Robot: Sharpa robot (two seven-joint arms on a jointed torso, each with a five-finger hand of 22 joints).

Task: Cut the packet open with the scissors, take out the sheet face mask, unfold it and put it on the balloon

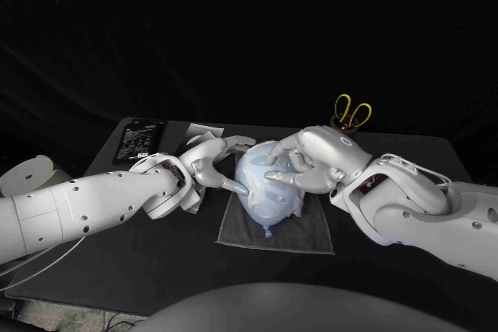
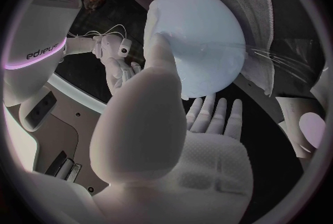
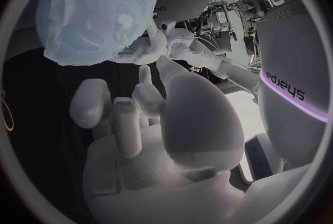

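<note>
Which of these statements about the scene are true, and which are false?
1. The balloon lies on a grey cloth. True.
2. The left hand and the right hand are at opposite sides of the balloon. True.
3. The right hand holds the scissors. False: the scissors stand handles up at the far side of the table, behind that hand, whose fingers are close to the balloon.
4. The black packet lies under the balloon. False: it lies near the table's far left corner.
</note>
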